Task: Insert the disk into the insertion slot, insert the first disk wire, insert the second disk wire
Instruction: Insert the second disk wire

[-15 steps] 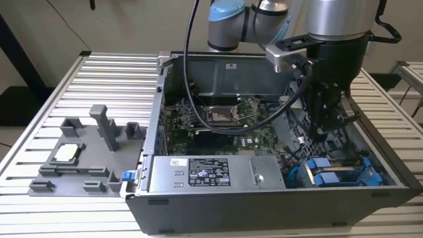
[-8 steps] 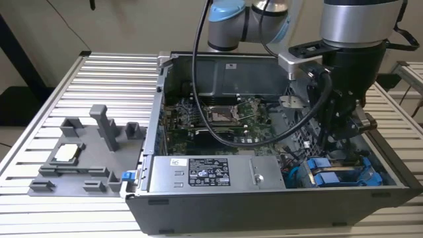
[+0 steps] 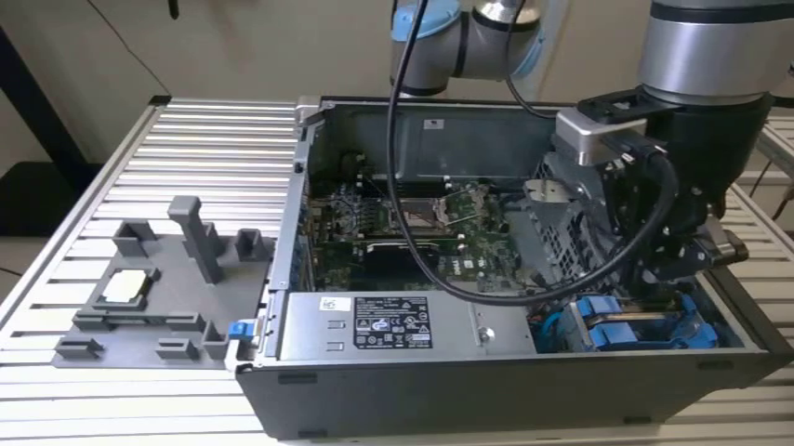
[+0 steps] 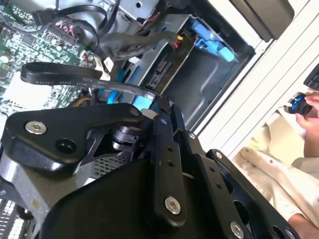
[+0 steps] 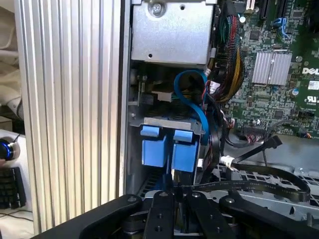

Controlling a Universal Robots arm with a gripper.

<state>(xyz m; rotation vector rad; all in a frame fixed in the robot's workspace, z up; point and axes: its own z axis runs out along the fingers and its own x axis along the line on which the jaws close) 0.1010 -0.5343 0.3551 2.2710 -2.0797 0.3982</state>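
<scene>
- Disk [image 5: 155, 149]: seated in the insertion slot [image 5: 149, 121] at the case corner nearest the arm. Only the blue carrier's two end tabs stand proud of the grey cage. The first step is judged done.
- Handling, disk: rigid, fairly heavy for its size and sensitive to shock. The blue tabs are the proper places to take hold of it, not the drive body.
- Flat black wire [image 5: 259, 183]: a thin ribbon lying across the cage top, its near end running in between the gripper's fingers. Judged light, limp along its length and springy at bends. The plug end is the only stiff part, so it should be held there, square to the socket. A skewed hold risks bent contacts.
- Blue wire [image 5: 192, 94]: loops above the carrier tabs, beside a bundle of coloured leads.
- Gripper [image 5: 175, 191]: just beside the blue tabs. The jaws stand narrow and, as far as can be judged, are pinched on the end of the flat black wire.
- Arm [image 3: 707, 121]: upright over the exterior view's right end of the case, wrist pointing down into the drive corner.
- Surroundings: motherboard [image 3: 397, 223] at centre, power-supply box [image 3: 372, 325] along the front wall.
- A person's hand [image 4: 304, 107] rests on a blue knob outside the case, well apart from the gripper.
</scene>
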